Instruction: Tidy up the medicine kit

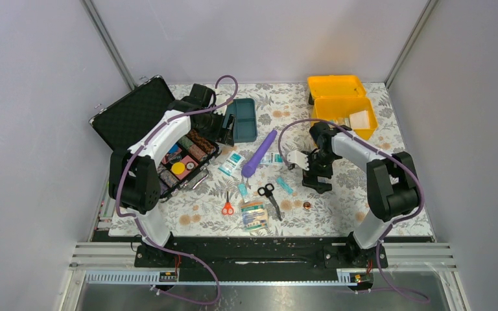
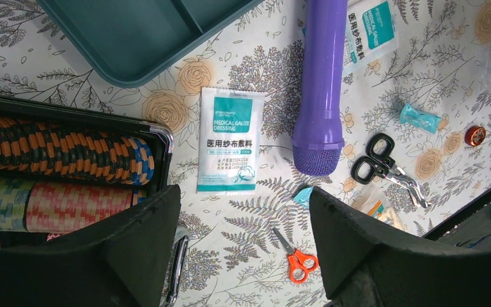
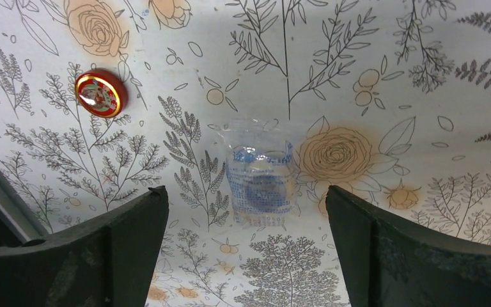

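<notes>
Up in the top view's upper right sits the medicine kit (image 1: 340, 103), its yellow lid thrown back and pale packets in its base. A teal divided tray (image 1: 243, 120) lies apart from it at upper centre, near the black hard case (image 1: 149, 129). Below the kit, the right gripper (image 3: 246, 195) hangs with its jaws spread wide and empty over a clear packet (image 3: 260, 176). A red round tin (image 3: 100, 93) lies at that wrist view's upper left. The left gripper (image 2: 243, 204) is likewise parted, holding nothing, above a gauze dressing packet (image 2: 228, 141) and a purple tube (image 2: 319, 83).
</notes>
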